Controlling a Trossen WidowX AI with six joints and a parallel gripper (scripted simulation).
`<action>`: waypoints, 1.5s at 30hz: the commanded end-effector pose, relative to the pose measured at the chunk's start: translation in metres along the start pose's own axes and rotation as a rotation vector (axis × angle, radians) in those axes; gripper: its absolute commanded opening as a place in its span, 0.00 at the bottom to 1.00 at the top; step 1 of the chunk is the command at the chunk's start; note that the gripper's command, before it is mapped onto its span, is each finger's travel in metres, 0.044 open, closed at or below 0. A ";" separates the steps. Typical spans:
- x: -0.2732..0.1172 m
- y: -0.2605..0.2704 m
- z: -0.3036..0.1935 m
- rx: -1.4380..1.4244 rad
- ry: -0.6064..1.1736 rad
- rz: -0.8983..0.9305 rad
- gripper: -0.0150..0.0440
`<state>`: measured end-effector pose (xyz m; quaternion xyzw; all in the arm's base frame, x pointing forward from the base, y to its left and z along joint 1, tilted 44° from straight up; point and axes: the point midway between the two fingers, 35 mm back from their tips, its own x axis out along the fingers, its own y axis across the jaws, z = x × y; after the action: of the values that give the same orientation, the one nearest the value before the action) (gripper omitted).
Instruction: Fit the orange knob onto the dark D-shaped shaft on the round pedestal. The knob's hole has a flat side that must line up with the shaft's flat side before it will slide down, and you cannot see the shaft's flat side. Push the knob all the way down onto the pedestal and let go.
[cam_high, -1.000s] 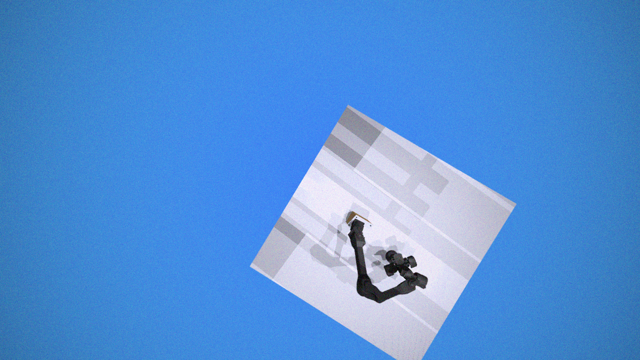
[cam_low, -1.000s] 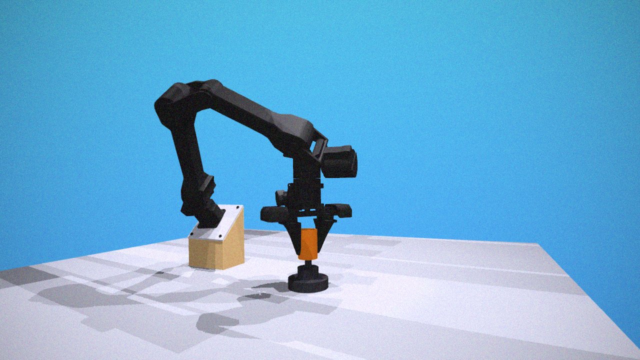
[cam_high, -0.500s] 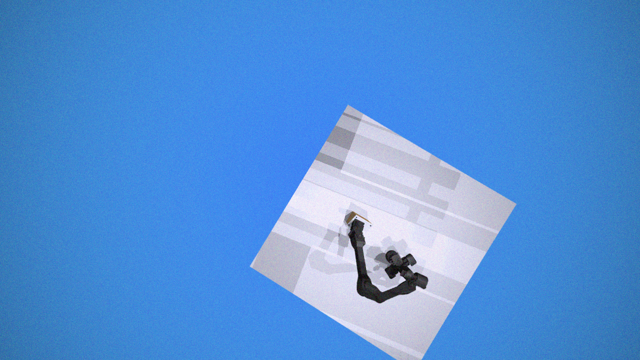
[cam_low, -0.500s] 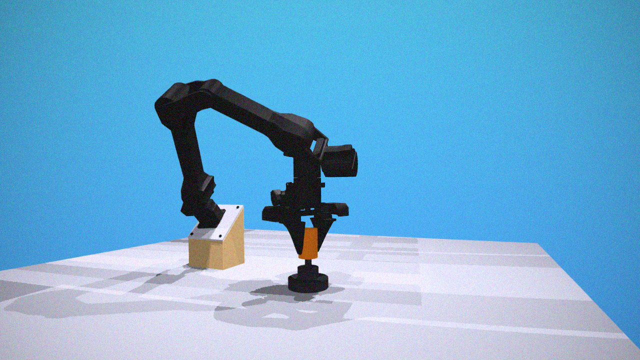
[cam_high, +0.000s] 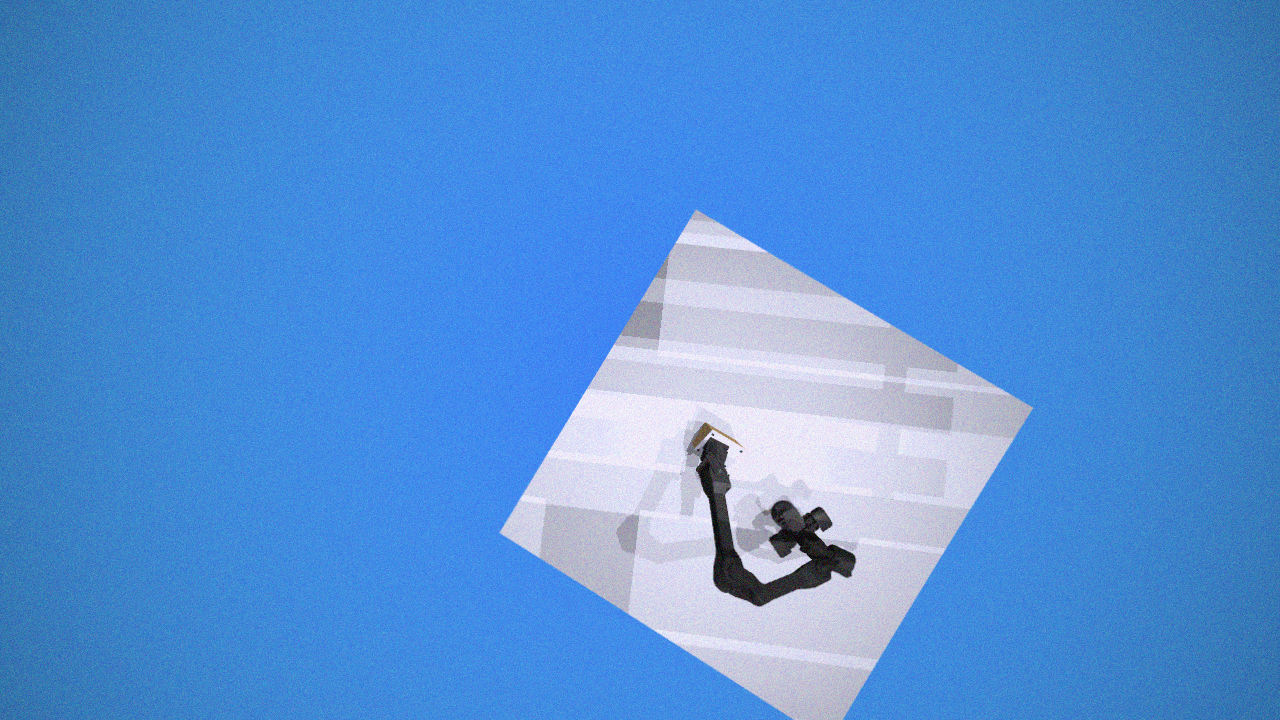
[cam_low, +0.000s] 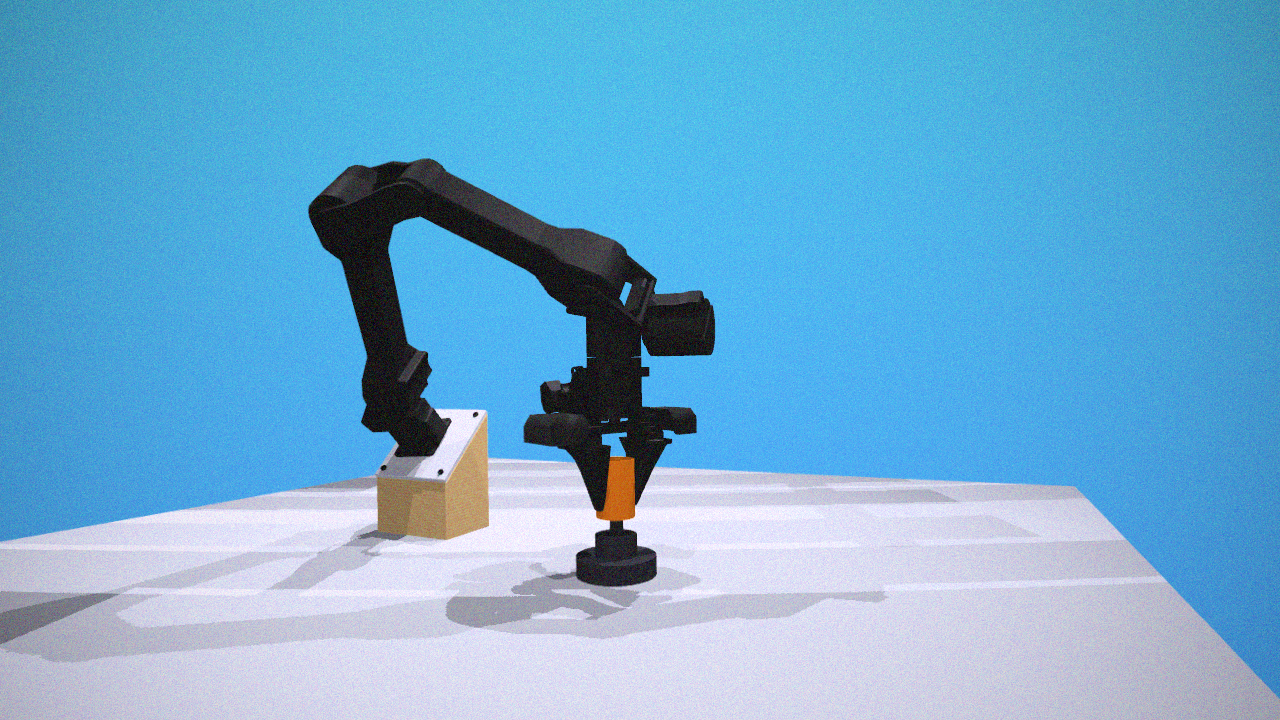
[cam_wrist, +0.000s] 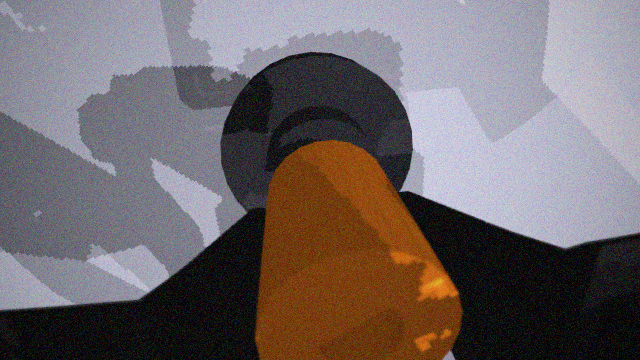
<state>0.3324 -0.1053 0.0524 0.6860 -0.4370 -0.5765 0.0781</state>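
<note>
My gripper (cam_low: 619, 501) is shut on the orange knob (cam_low: 619, 483) (cam_wrist: 340, 240), with one finger on each side of it. The knob stands upright over the dark round pedestal (cam_low: 615, 567) (cam_wrist: 320, 80). A short piece of the dark shaft (cam_low: 616, 525) shows between the knob's bottom edge and the pedestal's raised middle, so the knob is not down on the pedestal. The shaft's top and its flat side are hidden by the knob. In the wrist view the knob covers the near part of the pedestal. The overhead view hides knob and fingers under the arm.
The arm's base sits on a wooden block (cam_low: 467, 488) with a white sloped plate (cam_low: 460, 434), to the left of the pedestal in the exterior view. The pale table (cam_high: 805, 304) (cam_low: 895, 644) carries patchy shadows, and its edges show against blue.
</note>
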 end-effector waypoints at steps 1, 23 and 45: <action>-0.002 0.000 -0.001 -0.003 0.003 0.001 0.25; 0.000 0.000 -0.001 -0.212 0.003 0.002 0.25; -0.003 0.000 -0.001 -0.422 0.002 0.002 0.25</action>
<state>0.3335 -0.1034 0.0549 0.6586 -0.3191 -0.6491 0.2078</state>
